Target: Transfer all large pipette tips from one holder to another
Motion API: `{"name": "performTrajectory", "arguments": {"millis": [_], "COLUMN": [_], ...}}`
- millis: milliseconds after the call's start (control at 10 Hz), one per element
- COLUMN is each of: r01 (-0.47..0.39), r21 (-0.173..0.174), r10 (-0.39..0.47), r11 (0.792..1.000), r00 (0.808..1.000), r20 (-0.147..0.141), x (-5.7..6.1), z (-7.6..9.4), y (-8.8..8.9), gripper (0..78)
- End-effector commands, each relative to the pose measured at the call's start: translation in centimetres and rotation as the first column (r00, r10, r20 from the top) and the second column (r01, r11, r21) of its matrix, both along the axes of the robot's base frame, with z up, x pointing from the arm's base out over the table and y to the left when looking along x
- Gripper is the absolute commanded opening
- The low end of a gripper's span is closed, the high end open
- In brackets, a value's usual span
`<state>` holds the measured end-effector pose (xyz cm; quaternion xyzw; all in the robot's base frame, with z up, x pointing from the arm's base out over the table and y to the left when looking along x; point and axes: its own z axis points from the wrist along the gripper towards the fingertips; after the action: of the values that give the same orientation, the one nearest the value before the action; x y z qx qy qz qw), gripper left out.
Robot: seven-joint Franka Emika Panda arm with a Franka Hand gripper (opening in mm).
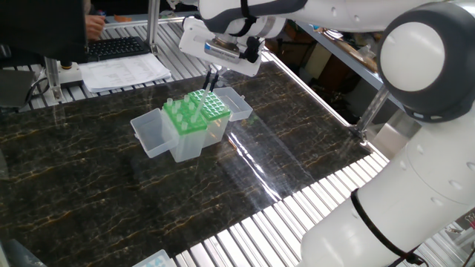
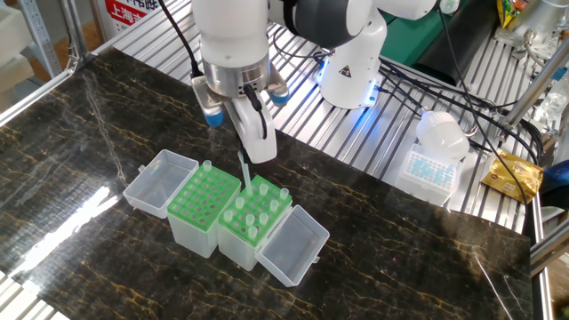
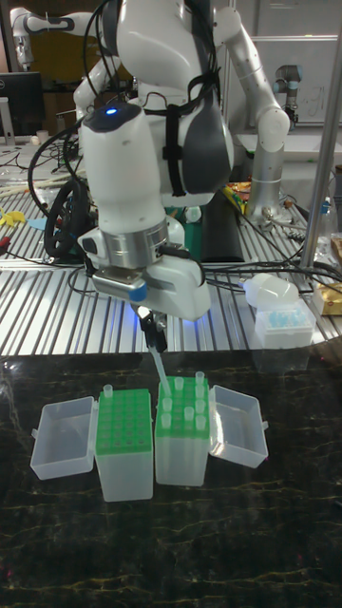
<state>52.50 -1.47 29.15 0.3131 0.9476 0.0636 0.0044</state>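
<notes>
**A:** Take the rack with the tips standing in it as the landmark. What lies left of it?

**B:** Touching its left side is the second rack, its green plate nearly all bare holes, with one tip upright at the far corner. That box's clear lid hangs open further left above the counter.

**A:** And at the landmark rack itself?

**B:** Several pale tips stand in it, collars proud of the plate. Above its far edge hangs the claw, pinched together on one tip that points down, its end still in a hole of the plate. From the tall view the tip leans slightly, not plumb.

**A:** So how should the carry be done?

**B:** My judgement: lift straight until the point clears the neighbouring collars, then travel left over the emptier rack. Any sideways pull while low could drag a neighbour or tilt the box.

**A:** And the drop?

**B:** Centre the point over one bare hole beside the lone tip, lower until the collar seats, then release. Because the tip leans, aim by its point, not by the claw.

**A:** Right of the landmark?

**B:** Only its own open lid, hanging from the box's upper rim, clear of the path.
</notes>
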Motion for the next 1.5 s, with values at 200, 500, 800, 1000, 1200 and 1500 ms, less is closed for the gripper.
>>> {"name": "performTrajectory", "arguments": {"millis": [200, 500, 800, 1000, 1200, 1500], "r01": [-0.018, -0.033, -0.026, -0.001, 0.000, 0.003], "r21": [0.000, -0.011, -0.038, -0.060, -0.060, -0.049], "r10": [0.018, 0.033, 0.025, -0.002, -0.002, -0.006], "r11": [1.000, 0.999, 0.999, 0.998, 0.998, 0.999], "r00": [1.000, 0.999, 0.999, 0.999, 0.999, 0.998], "r20": [0.001, -0.034, -0.038, -0.041, -0.043, -0.058], "x": [0.1, 0.1, -0.5, -0.9, -1.0, -1.3], "z": [0.1, 0.1, 1.6, 3.1, 4.1, 6.1], "y": [0.0, 0.0, -0.2, -0.1, -0.3, -1.1], "gripper": [1.2, 1.2, 1.2, 1.2, 1.2, 1.2]}}
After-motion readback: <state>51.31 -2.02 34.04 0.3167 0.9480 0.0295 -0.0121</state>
